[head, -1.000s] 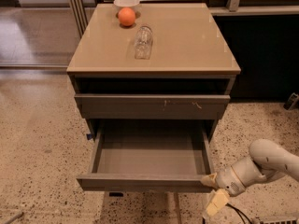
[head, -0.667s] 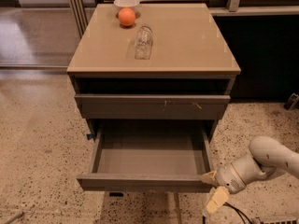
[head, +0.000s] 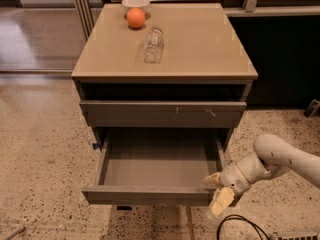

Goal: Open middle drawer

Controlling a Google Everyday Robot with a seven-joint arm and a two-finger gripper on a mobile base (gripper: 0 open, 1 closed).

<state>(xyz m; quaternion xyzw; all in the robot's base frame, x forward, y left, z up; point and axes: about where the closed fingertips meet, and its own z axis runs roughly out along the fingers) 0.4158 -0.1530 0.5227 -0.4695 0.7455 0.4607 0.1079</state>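
The middle drawer (head: 150, 195) stands pulled far out of the grey-brown cabinet, its plain grey box interior (head: 157, 159) empty and its flat front facing me. Above it is the larger front with pale scratch marks (head: 162, 114), pushed in. My gripper (head: 217, 193) is at the right end of the open drawer's front, its pale fingers (head: 220, 204) spread apart, one by the front's top edge and one lower outside. It holds nothing. The white arm (head: 280, 156) comes in from the right.
On the cabinet top (head: 200, 44) are an orange (head: 136, 17), a white bowl (head: 135, 2) behind it and a clear glass lying on its side (head: 154, 45). A black cable (head: 240, 226) lies on the speckled floor under the arm. A dark wall panel is at the right.
My gripper has shifted slightly up and to the left, farther in from the drawer's right front corner. The drawer has not moved.
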